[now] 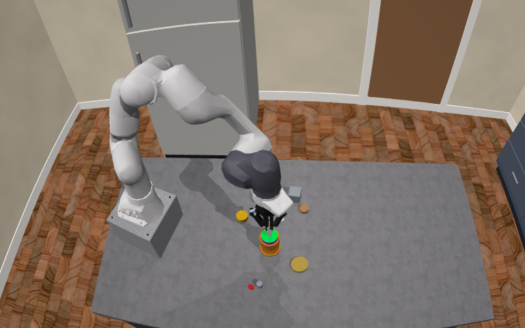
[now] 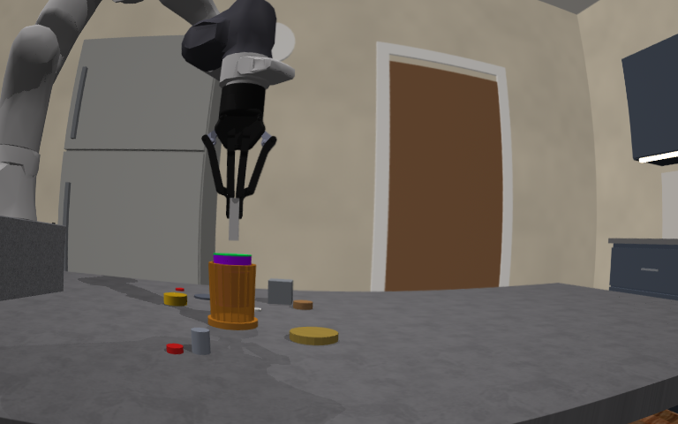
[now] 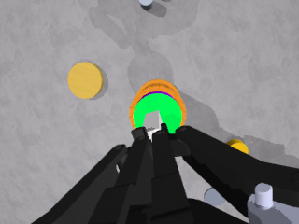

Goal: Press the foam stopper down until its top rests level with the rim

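Observation:
The orange ribbed jar (image 2: 232,296) stands upright on the grey table, also in the top view (image 1: 269,247). The foam stopper (image 2: 231,259), purple with a green top, sticks a little above the rim; nothing lies on it. It also shows in the wrist view (image 3: 159,112) and the top view (image 1: 268,234). My gripper (image 2: 234,212) is shut with its grey pad tips pointing straight down. It hangs directly over the stopper with a clear gap, not touching it. It also shows in the wrist view (image 3: 155,131).
A flat yellow disc (image 2: 313,335) lies right of the jar. A red disc (image 2: 174,348) and a small grey cylinder (image 2: 200,341) lie in front. A yellow puck (image 2: 175,299), a grey cube (image 2: 280,291) and a brown disc (image 2: 302,304) lie behind. The robot base (image 1: 145,222) stands at the left.

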`<state>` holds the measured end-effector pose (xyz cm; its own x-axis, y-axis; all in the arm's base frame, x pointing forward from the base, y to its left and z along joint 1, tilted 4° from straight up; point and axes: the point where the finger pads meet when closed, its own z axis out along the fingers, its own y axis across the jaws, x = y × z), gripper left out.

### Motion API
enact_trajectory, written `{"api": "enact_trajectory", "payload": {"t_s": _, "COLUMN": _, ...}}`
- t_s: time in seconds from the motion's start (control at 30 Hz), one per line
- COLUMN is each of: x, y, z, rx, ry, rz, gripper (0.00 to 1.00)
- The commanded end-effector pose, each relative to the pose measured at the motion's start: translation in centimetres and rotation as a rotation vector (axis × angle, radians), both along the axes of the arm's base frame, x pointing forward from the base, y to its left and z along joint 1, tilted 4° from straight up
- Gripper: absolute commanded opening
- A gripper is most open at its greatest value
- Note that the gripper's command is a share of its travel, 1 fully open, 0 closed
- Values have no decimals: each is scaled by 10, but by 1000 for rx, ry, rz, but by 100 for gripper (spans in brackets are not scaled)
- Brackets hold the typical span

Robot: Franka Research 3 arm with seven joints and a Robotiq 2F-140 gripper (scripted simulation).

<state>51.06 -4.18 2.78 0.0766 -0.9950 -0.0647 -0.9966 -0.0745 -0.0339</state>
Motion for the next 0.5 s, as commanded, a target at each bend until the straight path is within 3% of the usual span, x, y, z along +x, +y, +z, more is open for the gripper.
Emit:
{"api": "enact_trajectory", "payload": {"t_s": 0.0, "x": -2, "y": 0, "z": 7, "rx": 0, "ry": 14, "rz": -24, "gripper": 0}}
{"api": "enact_trajectory", "payload": {"t_s": 0.47, "x": -1, "y": 0, "z": 12, "rx": 0, "ry": 14, "rz": -24, "gripper": 0}}
